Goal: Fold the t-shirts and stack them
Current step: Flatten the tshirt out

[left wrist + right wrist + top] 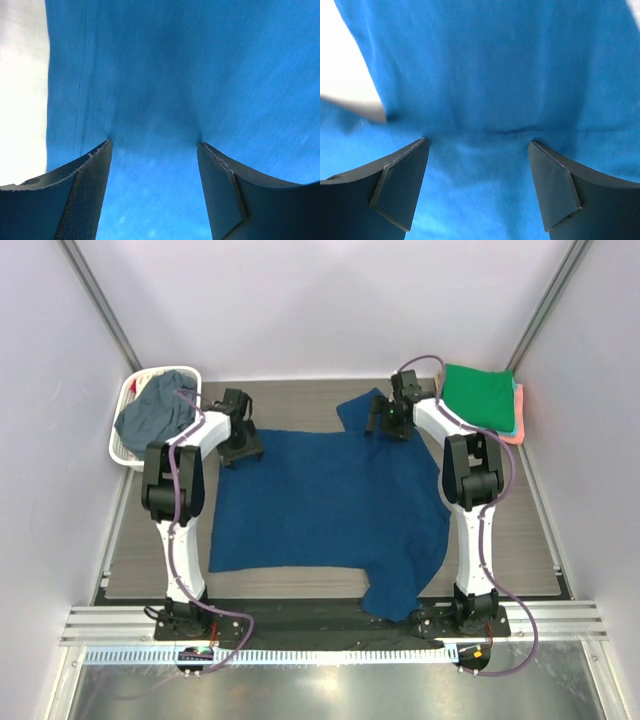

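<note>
Both jaws apart, tips down on blue shirt (330, 500), perhaps touching; only overhead shows grey shirt (155, 412) in basket (119, 448).

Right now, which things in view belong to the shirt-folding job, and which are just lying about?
Job:
- blue shirt, spread flat on the table
- grey shirt, crumpled in the basket
- folded stack, green on top

Lying about:
- white basket
- table

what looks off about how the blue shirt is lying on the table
The blue shirt lies askew. Its near-right part, likely a sleeve, spills over the near edge of the table instead of lying flat. Nothing else stands out.
</note>
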